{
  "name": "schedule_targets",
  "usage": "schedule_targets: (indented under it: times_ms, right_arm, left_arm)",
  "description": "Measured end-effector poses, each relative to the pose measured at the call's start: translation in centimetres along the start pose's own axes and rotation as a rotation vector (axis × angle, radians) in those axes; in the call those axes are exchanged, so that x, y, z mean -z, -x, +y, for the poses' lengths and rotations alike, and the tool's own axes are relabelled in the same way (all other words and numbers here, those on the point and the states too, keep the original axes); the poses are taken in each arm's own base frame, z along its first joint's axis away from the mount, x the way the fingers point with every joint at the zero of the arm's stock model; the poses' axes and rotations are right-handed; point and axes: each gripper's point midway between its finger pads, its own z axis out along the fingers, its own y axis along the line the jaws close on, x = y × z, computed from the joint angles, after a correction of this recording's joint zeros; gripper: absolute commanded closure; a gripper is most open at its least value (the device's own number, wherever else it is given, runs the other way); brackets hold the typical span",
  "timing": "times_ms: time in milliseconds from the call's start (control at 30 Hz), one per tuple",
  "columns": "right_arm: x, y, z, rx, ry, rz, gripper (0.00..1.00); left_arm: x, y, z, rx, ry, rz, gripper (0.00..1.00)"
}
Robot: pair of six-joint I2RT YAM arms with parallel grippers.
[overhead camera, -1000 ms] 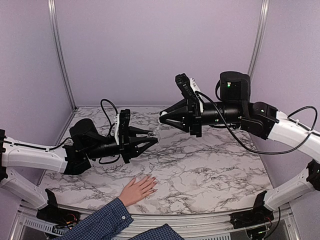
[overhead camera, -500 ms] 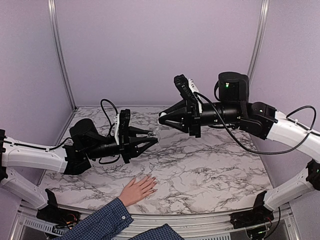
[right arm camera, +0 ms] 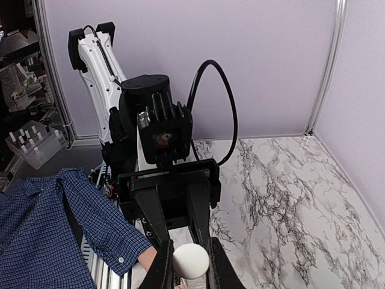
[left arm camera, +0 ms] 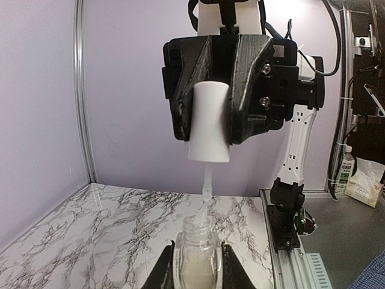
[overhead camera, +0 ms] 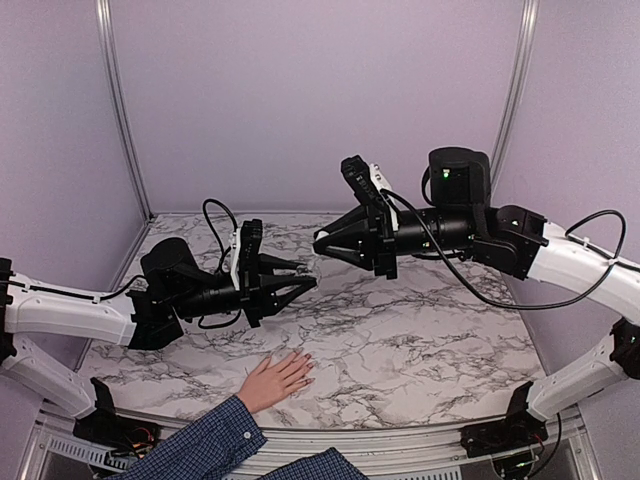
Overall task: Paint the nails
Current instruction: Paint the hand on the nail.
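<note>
Above the marbled tabletop (overhead camera: 420, 340), two arms raised and meeting tip to tip over its middle part. On the left end effector (overhead camera: 303, 281): jaws closed tight on a small clear bottle (left arm camera: 195, 264), neck upward and open in the left wrist view, one finger on each side of the glass. On the right end effector (overhead camera: 321, 241): jaws closed as well, clamped on a white cap (left arm camera: 209, 122) and pressing it from both sides. Below the cap, a thin pale brush stem (left arm camera: 207, 182) pointing down to the mouth of the bottle, lower end at the rim of the neck; not possible to tell how deep inside. Cap and bottle apart, joined only by this stem. Near the front edge of the tabletop, well apart from both end effectors and lower than them, a light-skinned hand (overhead camera: 276, 379), lying flat with palm down, fingers a little spread and pointing to the right. The nails (overhead camera: 306, 374) at the fingertips, too small to make out one by one. Behind the wrist, a blue plaid sleeve (overhead camera: 200, 440) coming in from the bottom edge of the top view.
</note>
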Motion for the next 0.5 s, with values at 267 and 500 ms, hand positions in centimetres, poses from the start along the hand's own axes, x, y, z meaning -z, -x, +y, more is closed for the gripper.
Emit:
schedule_targets:
  times_ms: [267, 500]
  right_arm:
    - [-0.02, 0.0, 0.21, -0.002, 0.013, -0.001, 1.0]
    - [-0.06, -0.14, 0.71, -0.006, 0.042, -0.009, 1.0]
  left_arm:
    - [0.0, 0.0, 0.01, 0.0, 0.0, 0.0, 1.0]
    - [0.01, -0.01, 0.06, 0.0, 0.002, 0.0, 1.0]
